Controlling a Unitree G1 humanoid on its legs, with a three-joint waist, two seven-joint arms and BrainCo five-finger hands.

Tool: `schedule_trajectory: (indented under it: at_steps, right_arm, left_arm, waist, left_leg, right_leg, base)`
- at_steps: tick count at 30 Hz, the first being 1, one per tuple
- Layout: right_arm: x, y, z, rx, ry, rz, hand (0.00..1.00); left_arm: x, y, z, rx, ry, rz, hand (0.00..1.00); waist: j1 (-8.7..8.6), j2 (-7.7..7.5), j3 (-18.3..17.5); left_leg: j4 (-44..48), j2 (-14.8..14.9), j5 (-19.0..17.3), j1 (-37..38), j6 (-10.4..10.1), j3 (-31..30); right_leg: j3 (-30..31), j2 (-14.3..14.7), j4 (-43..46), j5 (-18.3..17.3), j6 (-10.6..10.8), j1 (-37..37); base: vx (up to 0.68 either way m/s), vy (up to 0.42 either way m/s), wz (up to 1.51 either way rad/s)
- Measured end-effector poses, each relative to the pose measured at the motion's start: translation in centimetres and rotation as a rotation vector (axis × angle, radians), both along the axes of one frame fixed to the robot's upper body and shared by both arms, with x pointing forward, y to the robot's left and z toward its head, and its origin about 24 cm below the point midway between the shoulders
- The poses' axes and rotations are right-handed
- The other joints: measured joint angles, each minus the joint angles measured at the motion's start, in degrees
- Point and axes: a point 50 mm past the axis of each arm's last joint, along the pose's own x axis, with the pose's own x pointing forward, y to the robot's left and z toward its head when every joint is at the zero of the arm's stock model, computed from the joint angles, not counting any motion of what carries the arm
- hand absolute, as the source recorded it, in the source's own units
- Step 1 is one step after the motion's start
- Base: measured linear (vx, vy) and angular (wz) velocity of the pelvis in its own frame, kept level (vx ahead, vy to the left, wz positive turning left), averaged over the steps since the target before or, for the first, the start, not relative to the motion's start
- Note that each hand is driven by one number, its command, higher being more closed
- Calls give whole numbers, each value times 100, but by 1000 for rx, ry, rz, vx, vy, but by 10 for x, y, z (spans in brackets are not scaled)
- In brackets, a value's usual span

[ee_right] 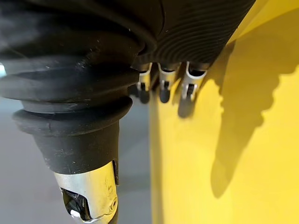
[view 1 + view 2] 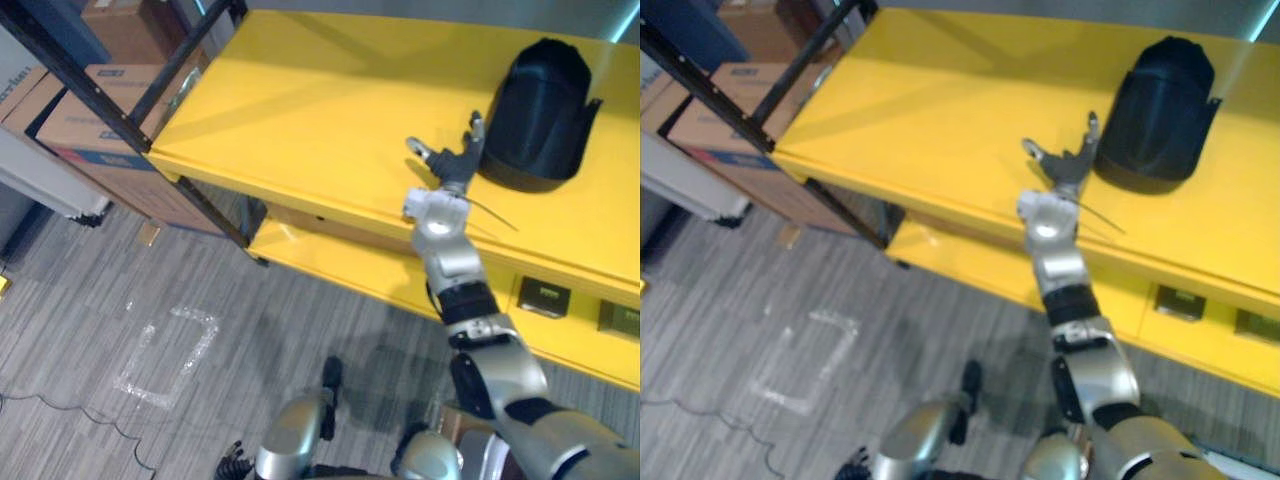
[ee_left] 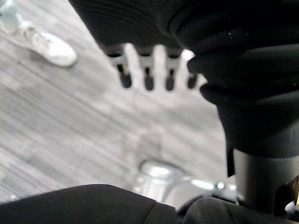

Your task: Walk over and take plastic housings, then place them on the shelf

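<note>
Housing, left eye view: 1 black plastic housing (image 2: 540,115) sits upright on the top board of the yellow shelf (image 2: 300,110), toward its right end. The right hand (image 2: 453,163) is stretched out over the board just left of the housing, fingers spread and holding nothing. I cannot tell whether the nearest fingertip touches the housing. 2 small dark items (image 2: 545,297) lie on the lower yellow board. Cardboard boxes (image 2: 95,140) stand behind a black rack frame (image 2: 100,95) at far left. A taped outline (image 2: 170,355) marks the grey carpet (image 2: 80,300).

Right eye view: same layout. The housing stands free on the board, with the hand beside it.

Left wrist view: left hand (image 3: 158,65) hangs above the carpet, fingers straight and relaxed, nothing in them. A person's white shoe (image 3: 44,44) stands on the floor beyond.

Right wrist view: right-hand fingers (image 1: 163,86) are loosely extended above the yellow board, empty, their shadow falling on it.
</note>
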Motion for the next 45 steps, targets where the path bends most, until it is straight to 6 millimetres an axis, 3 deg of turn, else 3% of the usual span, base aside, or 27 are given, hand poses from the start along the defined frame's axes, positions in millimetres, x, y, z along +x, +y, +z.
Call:
schedule_trajectory:
  at_steps: [9, 12, 14, 17, 18, 20, 22, 24, 26, 27, 29, 31, 32, 34, 36, 41, 44, 45]
  right_arm:
    - [0, 2, 2, -10, -11, 23, 0]
    - [1, 10, 4, -32, -33, 122, 0]
    - [-1, 25, 5, -87, -59, 247, 0]
    - [-26, 79, 16, -164, -184, 640, 0]
    - [-47, 110, 26, -153, -259, 859, 0]
    - [-71, 133, 41, -112, -355, 1062, 0]
    - [-93, 138, 59, -42, -467, 1178, 0]
    - [-106, 124, 74, 4, -573, 1191, 0]
    - [-105, 77, 88, 37, -680, 1030, 0]
    - [-104, 63, 89, 40, -694, 975, 0]
    - [-104, 10, 85, 43, -709, 753, 0]
    - [-111, -19, 74, 27, -689, 619, 0]
    - [-119, -45, 59, 15, -652, 522, 0]
    - [-128, -68, 38, 2, -576, 414, 0]
    - [-148, -97, -5, -41, -402, 264, 0]
    - [-182, -121, -62, -17, -169, 144, 0]
    - [-210, -127, -109, 104, -39, 64, 0]
    - [-214, -127, -116, 142, -26, 50, 0]
  left_arm:
    - [0, 0, 0, 0, -1, 0, 0]
    - [0, 0, 0, 0, -1, 0, 0]
    - [0, 1, 0, 1, -1, 1, 0]
    - [0, 1, 0, 5, 0, 0, 0]
    - [0, 2, 0, 9, -1, -1, 0]
    - [-1, 3, 0, 12, -2, 8, 0]
    - [-6, 9, -1, 31, 3, 35, 0]
    - [-16, 18, -1, 53, 21, 75, 0]
    - [-20, 32, 1, 99, 29, 96, 0]
    - [-20, 34, 1, 114, 27, 100, 0]
    - [-22, 42, 2, 152, 34, 125, 0]
    - [-27, 44, 2, 158, 48, 147, 0]
    - [-32, 44, 1, 159, 63, 151, 0]
    - [-35, 43, 1, 163, 72, 141, 0]
    - [-42, 41, 0, 179, 100, 96, 0]
    - [-48, 38, -2, 203, 134, 11, 0]
    - [-52, 33, -4, 202, 164, -53, 0]
    - [-52, 31, -5, 197, 166, -74, 0]
  waist:
    - [0, 5, 2]
    - [0, 6, 3]
    - [-8, 6, 3]
    - [-18, 3, 2]
    - [-13, -8, -4]
    - [-14, -48, -23]
    - [-17, -195, -182]
    - [-24, -424, -522]
    - [-146, -724, -734]
    - [-171, -781, -784]
    - [-225, -920, -927]
    - [-329, -948, -1070]
    - [-449, -915, -1200]
    - [-532, -891, -1328]
    - [-690, -888, -1592]
    - [-1013, -791, -1693]
    - [-1252, -684, -1801]
    - [-1267, -673, -1808]
  left_leg:
    - [-19, 2, 5, 1, 1, 5]
    - [-22, 8, 5, 1, 0, 9]
    - [-29, 21, 4, 2, -1, 18]
    - [-60, 111, -6, 0, -14, 52]
    - [-83, 177, -15, 17, -30, 103]
    - [-207, 230, -9, 175, -39, 151]
    - [-360, 242, -11, 312, -52, 194]
    - [-515, 261, -6, 333, -66, 294]
    - [-527, 263, -31, 463, -77, 429]
    - [-531, 282, -38, 489, -69, 508]
    - [-542, 397, -105, 601, -102, 748]
    - [-578, 445, -134, 616, -100, 855]
    - [-583, 500, -170, 659, -98, 980]
    - [-585, 558, -216, 717, -107, 1132]
    - [-587, 599, -267, 698, -155, 1315]
    - [-595, 724, -224, 679, -256, 1743]
    - [-595, 801, -139, 737, -339, 1796]
    - [-595, 808, -140, 752, -341, 1804]
  right_leg:
    - [1, 7, -25, 0, 0, -5]
    - [3, 14, -36, 0, 0, -5]
    - [12, 33, -61, 3, 1, -5]
    - [38, 167, -254, 76, 8, 26]
    - [59, 261, -398, 148, -15, 71]
    - [70, 370, -642, 244, -7, 260]
    - [70, 435, -910, 326, 4, 419]
    - [131, 500, -1174, 447, 17, 423]
    - [185, 558, -1461, 641, 22, 633]
    - [205, 577, -1492, 698, 8, 647]
    - [482, 682, -1618, 930, -42, 659]
    - [632, 731, -1683, 1052, -56, 623]
    - [772, 784, -1756, 1178, -87, 607]
    - [962, 823, -1781, 1244, -124, 567]
    - [1222, 852, -1852, 1253, -117, 441]
    - [1625, 959, -2025, 1163, -149, 224]
    - [1697, 1046, -1959, 1060, -154, 165]
    - [1701, 1049, -1952, 1056, -149, 172]
  base:
    - [0, 0, 0]
    - [0, 0, 0]
    - [5, -8, -2]
    - [22, -27, -10]
    - [54, -52, -16]
    - [61, -49, -15]
    - [70, -38, -13]
    - [104, -30, -21]
    - [107, -24, -19]
    - [36, -2, -25]
    - [-5, 18, -48]
    - [-35, 30, -42]
    - [-34, 44, -44]
    - [-42, 49, -53]
    - [-43, 16, -58]
    - [-91, -31, -51]
    - [-85, -36, -17]
    - [-36, -18, -6]
